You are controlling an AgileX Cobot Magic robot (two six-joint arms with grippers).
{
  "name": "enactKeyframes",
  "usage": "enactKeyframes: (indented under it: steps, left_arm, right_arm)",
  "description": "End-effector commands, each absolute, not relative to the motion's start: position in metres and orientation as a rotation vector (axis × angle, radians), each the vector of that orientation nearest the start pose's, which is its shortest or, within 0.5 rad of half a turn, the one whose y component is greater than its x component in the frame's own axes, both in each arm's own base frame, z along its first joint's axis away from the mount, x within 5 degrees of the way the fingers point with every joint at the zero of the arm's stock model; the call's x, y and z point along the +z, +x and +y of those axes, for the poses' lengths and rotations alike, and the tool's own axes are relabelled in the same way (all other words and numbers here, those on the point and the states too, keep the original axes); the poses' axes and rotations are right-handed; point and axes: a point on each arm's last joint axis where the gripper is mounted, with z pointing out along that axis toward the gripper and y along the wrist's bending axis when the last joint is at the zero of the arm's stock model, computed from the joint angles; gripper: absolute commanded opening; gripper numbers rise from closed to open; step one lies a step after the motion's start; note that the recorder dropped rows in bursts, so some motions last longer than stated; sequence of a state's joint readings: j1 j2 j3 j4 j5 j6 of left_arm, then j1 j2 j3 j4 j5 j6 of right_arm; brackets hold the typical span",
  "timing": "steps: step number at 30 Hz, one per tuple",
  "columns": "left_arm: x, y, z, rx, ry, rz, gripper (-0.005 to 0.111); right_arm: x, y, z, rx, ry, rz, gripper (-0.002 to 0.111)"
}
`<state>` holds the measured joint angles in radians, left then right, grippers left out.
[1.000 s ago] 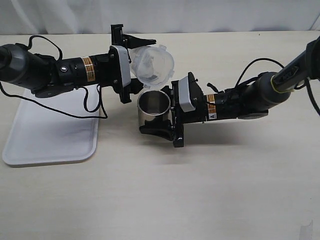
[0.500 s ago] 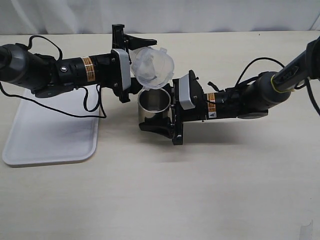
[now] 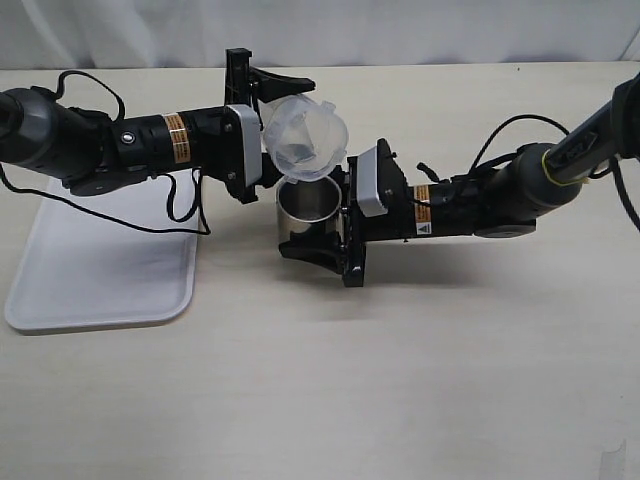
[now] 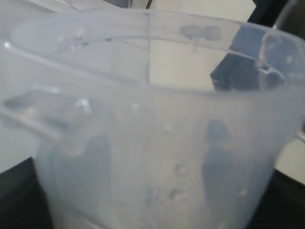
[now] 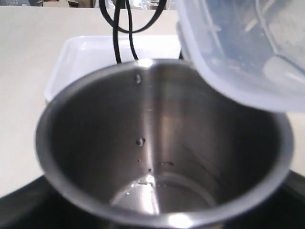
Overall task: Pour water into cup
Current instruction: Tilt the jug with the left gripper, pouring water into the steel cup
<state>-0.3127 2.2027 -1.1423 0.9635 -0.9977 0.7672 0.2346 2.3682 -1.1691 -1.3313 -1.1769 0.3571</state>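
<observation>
On the left, a white tray (image 3: pixel 100 270) lies on the table (image 3: pixel 400 380), clear of the work. The left gripper (image 3: pixel 288 130) has its fingers spread wide around a translucent beaker (image 3: pixel 312 128), one finger on its far side and one on its near side. The beaker is tipped steeply, with its lip over the far-left rim of the cup (image 3: pixel 308 205).

The pour looks nearly done. Droplets cling to the cup's inner wall and a thin wet glint of water (image 5: pixel 143 188) sits on its bottom. How much is left in the beaker I cannot tell. To finish cleanly, the lip should stay inside the rim's outline while the tilt is eased further, slowly, so the last of it runs down the steel wall and not over the edge. The cup must not shift beneath it.

The left arm lies low and nearly level, reaching rightward with its wrist rolled over. To the right, the right gripper (image 3: pixel 318 218) clasps the cup, fingers wide on its far and near sides, and the cup stands upright on the table. That arm stretches leftward, low, from the right edge.
</observation>
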Motion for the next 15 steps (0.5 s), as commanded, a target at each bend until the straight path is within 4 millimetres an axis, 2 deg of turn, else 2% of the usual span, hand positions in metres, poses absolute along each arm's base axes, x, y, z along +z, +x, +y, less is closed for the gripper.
enactKeyframes:
  steps: [1, 15]
  left_arm:
    - [0.1254, 0.3834, -0.1906, 0.144, 1.577, 0.649, 0.0]
    - [0.1253, 0.3834, -0.1905, 0.15, 1.581, 0.645, 0.0]
  right_arm:
    - [0.0574, 0.3663, 0.1706, 0.9, -1.307, 1.387, 0.004]
    - [0.0552, 0.3722, 0.1687, 0.82, -1.291, 1.426, 0.004]
